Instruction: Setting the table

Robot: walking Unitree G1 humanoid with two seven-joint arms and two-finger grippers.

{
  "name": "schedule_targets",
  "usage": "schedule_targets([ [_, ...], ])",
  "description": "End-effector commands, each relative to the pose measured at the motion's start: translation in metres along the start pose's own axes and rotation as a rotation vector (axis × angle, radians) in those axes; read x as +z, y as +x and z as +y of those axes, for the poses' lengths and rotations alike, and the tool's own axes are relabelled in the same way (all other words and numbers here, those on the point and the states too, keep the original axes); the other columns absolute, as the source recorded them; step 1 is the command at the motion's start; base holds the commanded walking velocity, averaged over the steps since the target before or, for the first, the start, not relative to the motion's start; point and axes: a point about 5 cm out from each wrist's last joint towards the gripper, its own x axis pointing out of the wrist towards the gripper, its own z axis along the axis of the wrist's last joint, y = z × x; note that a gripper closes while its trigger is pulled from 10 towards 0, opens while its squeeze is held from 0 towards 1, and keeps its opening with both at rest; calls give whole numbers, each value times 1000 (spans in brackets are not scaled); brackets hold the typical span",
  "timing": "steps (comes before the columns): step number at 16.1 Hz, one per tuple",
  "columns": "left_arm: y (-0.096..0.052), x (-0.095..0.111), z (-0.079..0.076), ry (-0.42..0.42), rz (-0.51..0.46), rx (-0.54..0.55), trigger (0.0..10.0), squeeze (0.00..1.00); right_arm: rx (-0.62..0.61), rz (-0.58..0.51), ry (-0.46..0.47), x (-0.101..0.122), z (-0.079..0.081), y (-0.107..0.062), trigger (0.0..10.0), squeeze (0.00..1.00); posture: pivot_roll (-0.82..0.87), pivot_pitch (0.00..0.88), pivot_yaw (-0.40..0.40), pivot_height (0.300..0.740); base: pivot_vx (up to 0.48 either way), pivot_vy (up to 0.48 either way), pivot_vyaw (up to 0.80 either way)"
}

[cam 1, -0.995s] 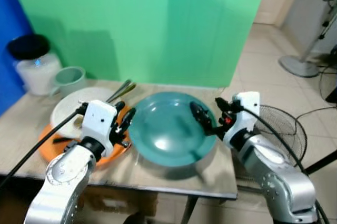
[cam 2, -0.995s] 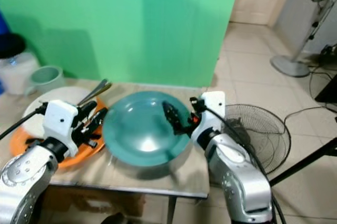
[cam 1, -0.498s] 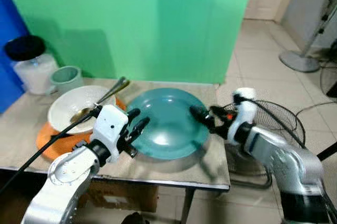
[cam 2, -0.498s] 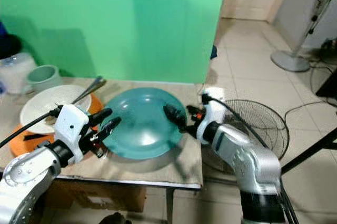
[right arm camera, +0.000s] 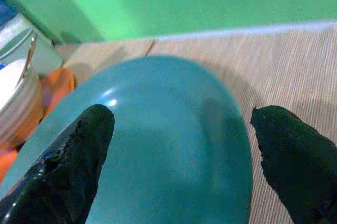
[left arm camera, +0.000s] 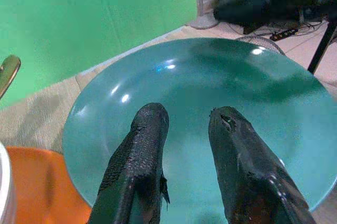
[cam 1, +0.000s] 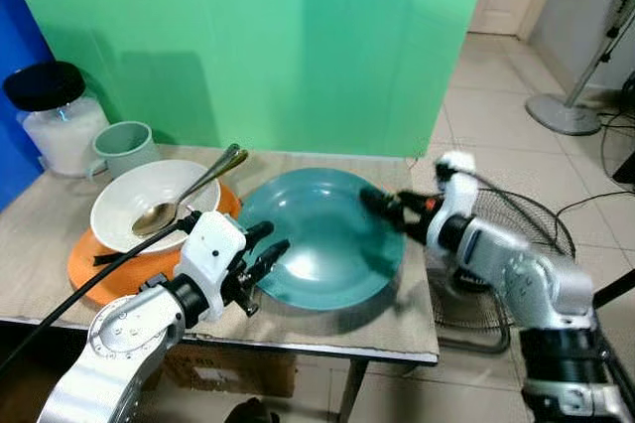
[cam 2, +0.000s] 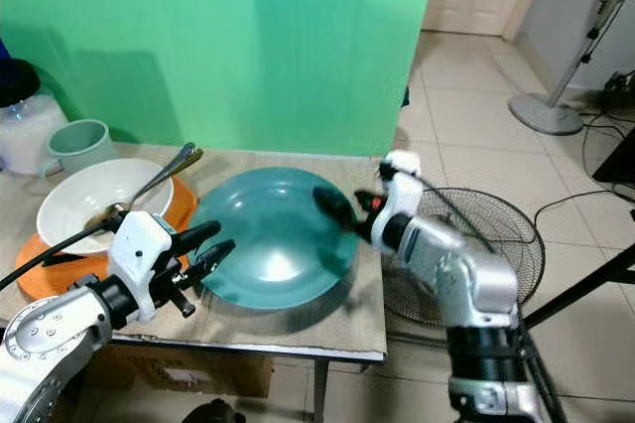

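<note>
Clearly the teal plate (cam 1: 322, 249) is the piece to mind: broad, glossy and stiff, likely slippery and breakable, so I'd take it by opposite rims, not the sloping middle. It lies flat on the table (cam 1: 417, 319), just beside the orange plate (cam 1: 99, 269) carrying the white bowl (cam 1: 139, 200) and spoon (cam 1: 189, 195). The left gripper (cam 1: 266, 249) hovers at its near-left rim, fingers parted and empty; the right gripper (cam 1: 382, 207) sits at the far-right rim, spread wide, holding nothing. A second ago the left gripper was farther from the plate and the right one higher over it; the right one has since come down by the edge.
</note>
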Motion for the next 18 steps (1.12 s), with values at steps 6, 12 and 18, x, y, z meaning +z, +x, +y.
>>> schedule_targets([
  [6, 1, -4, -2, 14, 16, -18, 10000, 0, -88, 48, 41, -4, -22, -6, 10000, 1000, 179, 0, -28, 727, 0, 0, 0],
  [12, 3, -7, -8, 1, 21, -56, 10000, 0, -4, 206, 102, -25, -14, -7, 10000, 0, 177, 0, -28, 727, 0, 0, 0],
  [18, 2, -13, -12, -20, 38, -79, 10000, 0, 59, 209, 199, -25, -8, -8, 3137, 0, 178, 0, -32, 727, 0, 0, 0],
])
